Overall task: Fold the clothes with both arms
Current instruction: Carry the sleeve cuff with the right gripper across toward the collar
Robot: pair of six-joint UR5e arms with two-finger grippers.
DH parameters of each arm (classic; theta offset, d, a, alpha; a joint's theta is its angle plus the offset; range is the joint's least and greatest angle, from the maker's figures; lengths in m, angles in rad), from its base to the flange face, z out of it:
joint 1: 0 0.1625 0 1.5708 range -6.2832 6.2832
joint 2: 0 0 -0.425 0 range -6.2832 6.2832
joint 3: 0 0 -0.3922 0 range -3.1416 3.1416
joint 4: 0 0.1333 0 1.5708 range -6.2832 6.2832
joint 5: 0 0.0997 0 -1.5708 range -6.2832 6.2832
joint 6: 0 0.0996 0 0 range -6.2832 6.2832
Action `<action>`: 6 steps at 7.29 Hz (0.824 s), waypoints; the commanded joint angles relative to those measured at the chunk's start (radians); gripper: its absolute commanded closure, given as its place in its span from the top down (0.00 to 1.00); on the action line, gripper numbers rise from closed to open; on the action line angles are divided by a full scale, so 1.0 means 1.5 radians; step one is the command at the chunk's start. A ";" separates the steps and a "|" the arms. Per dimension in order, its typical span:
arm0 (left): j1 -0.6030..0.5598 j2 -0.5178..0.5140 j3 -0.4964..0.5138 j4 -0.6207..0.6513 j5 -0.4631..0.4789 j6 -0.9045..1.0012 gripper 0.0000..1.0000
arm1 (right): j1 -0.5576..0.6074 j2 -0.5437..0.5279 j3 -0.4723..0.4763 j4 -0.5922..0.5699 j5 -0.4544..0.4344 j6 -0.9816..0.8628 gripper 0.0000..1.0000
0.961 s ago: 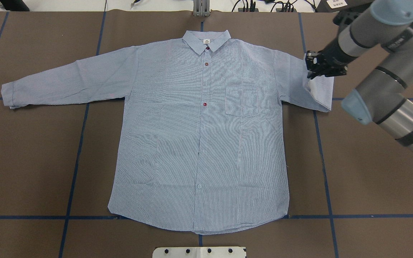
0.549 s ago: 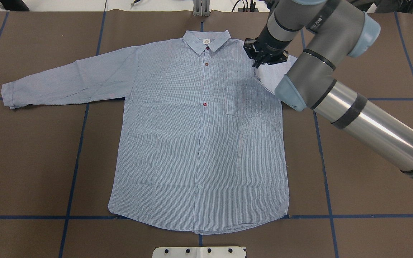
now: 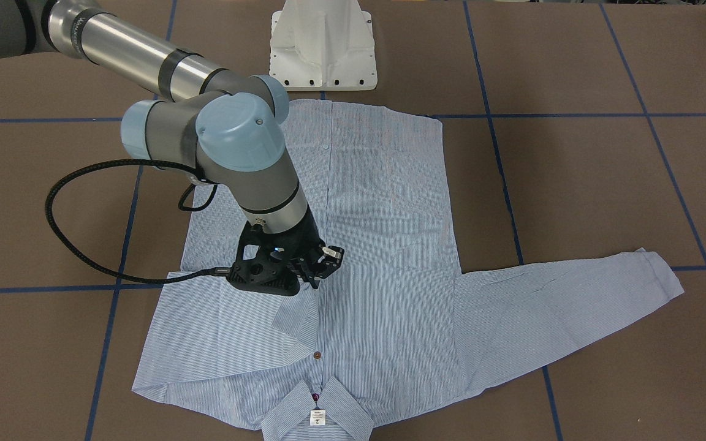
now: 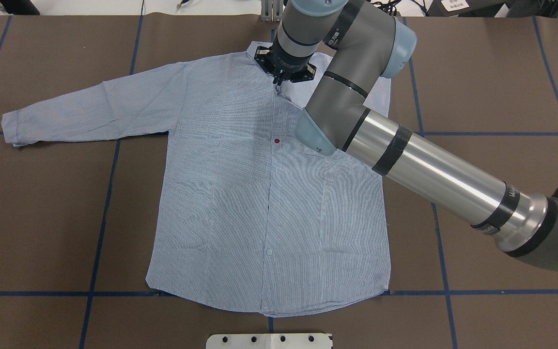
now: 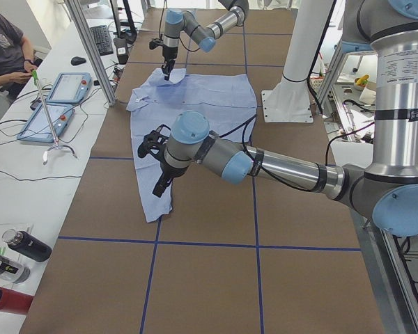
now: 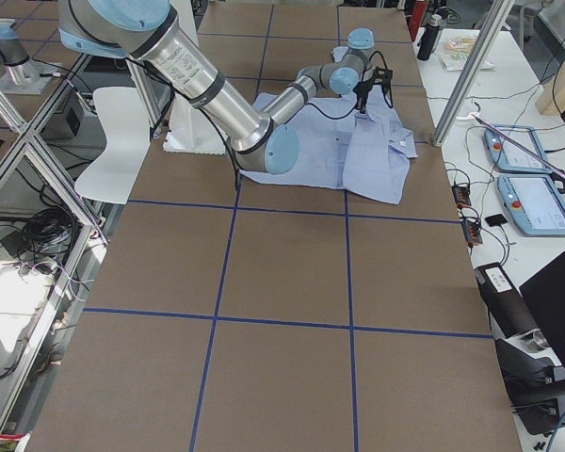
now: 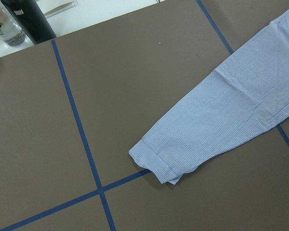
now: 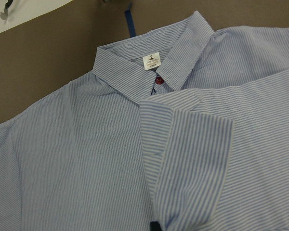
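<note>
Right black two-finger claw pinches the striped light-blue shirt by its cuff, above the brown, blue-taped table; left claw: open and empty.

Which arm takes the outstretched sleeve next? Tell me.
Left. The left gripper hovers by that sleeve's cuff, which its wrist camera frames; the right gripper is at the collar, holding the other cuff.
</note>
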 commanded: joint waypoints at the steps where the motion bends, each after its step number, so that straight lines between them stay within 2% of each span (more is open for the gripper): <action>1: 0.001 -0.003 0.001 -0.001 0.000 -0.002 0.99 | -0.023 0.032 -0.038 0.017 -0.033 0.006 0.00; 2: 0.001 -0.003 -0.002 0.000 -0.001 -0.004 0.99 | -0.032 0.033 -0.055 0.045 -0.049 0.006 0.00; 6: 0.001 -0.003 -0.004 0.000 0.000 -0.004 0.99 | -0.055 0.045 -0.075 0.069 -0.076 0.007 0.00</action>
